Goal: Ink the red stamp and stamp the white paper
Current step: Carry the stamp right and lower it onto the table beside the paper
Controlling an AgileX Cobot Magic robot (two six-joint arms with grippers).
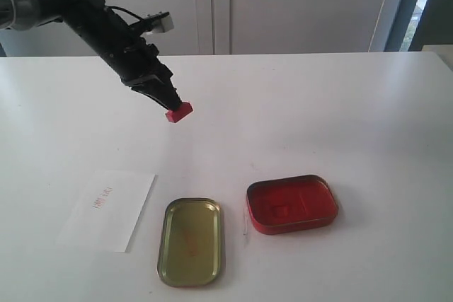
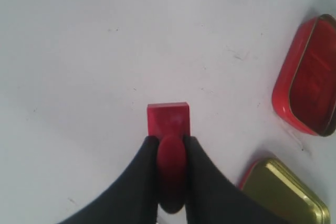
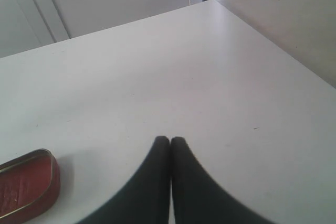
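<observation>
The red stamp (image 1: 179, 112) hangs in the air above the table, left of centre, its square base tilted downward. My left gripper (image 1: 173, 102) is shut on its knobbed handle; in the left wrist view the stamp (image 2: 168, 120) sticks out past the black fingers (image 2: 202, 166). The white paper (image 1: 107, 208) lies flat at the front left and carries a small red imprint. The open red ink tin (image 1: 291, 204) sits at the front right of centre. My right gripper (image 3: 170, 139) is shut with nothing in it, over bare table, and is out of the exterior view.
A gold-coloured tin lid (image 1: 191, 241) lies inside-up between the paper and the ink tin, also seen as the lid (image 2: 286, 195) in the left wrist view. The table's far edge (image 1: 283, 53) meets a white wall; a second table surface (image 3: 294, 19) adjoins at the right.
</observation>
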